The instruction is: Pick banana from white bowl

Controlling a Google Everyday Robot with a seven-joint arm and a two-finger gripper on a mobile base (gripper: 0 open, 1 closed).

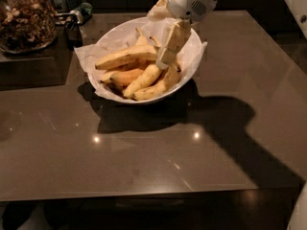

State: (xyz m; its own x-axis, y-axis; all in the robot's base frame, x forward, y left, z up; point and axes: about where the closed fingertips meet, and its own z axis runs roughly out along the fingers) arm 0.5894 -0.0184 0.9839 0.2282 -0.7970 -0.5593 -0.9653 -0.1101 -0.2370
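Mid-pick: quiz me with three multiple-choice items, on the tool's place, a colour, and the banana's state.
1. The tool is: A. left of the white bowl; B. above it; C. right of it.
2. The shorter banana just under the longest banana is tinted: A. green; B. orange; C. purple.
3. The longest banana is: A. lying in the bowl; B. lifted clear; C. outside the bowl.
B, its tip sits above the fruit; B, it looks orange beside the yellow ones; A, it rests on the others.
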